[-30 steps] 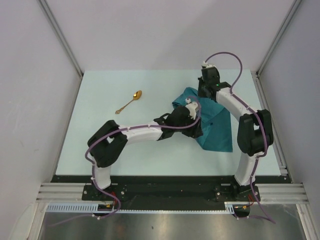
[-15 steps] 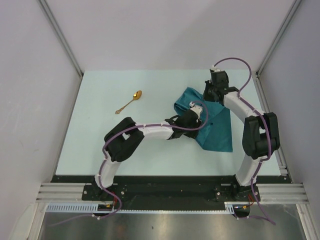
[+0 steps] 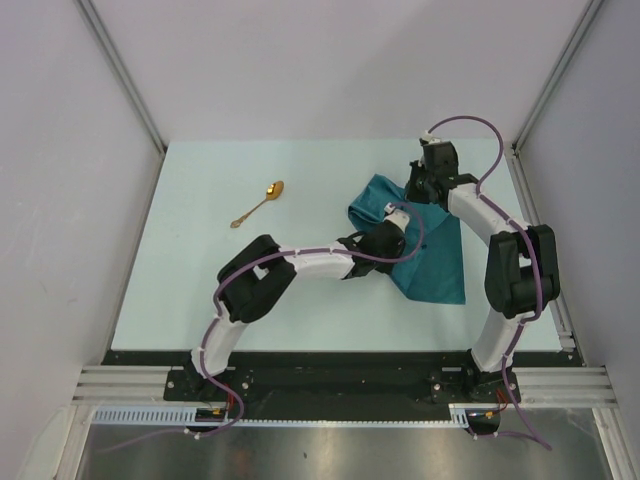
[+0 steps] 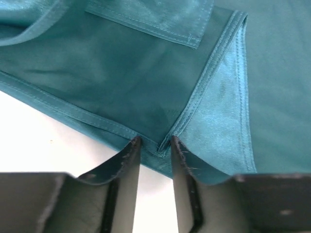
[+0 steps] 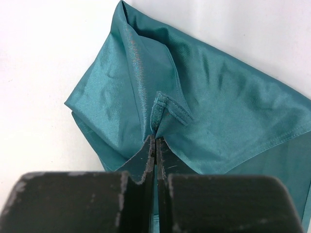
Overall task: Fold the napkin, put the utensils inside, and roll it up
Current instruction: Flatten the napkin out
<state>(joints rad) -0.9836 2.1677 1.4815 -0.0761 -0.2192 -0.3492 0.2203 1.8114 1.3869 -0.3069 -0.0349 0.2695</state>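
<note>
The teal napkin point(image 3: 440, 262) lies crumpled and partly folded on the right half of the table. My right gripper point(image 3: 421, 194) is at its far edge and shut on a raised fold of the cloth point(image 5: 218, 107), the fingertips point(image 5: 148, 145) pinching it tight. My left gripper point(image 3: 390, 238) is at the napkin's left edge; in the left wrist view its jaws point(image 4: 154, 143) stand slightly apart, with a hemmed corner of the napkin point(image 4: 121, 73) between the tips. One gold spoon point(image 3: 260, 203) lies alone on the table, left of the napkin.
The pale table point(image 3: 200, 290) is bounded by grey walls with metal rails at the left point(image 3: 120, 75) and right point(image 3: 560, 80). The arm bases sit at the near edge on a black bar point(image 3: 330, 385).
My left arm has moved down, so its gripper sits lower at the napkin's edge. My right gripper shifted right and slightly toward the near edge a second ago, then held still with the cloth.
</note>
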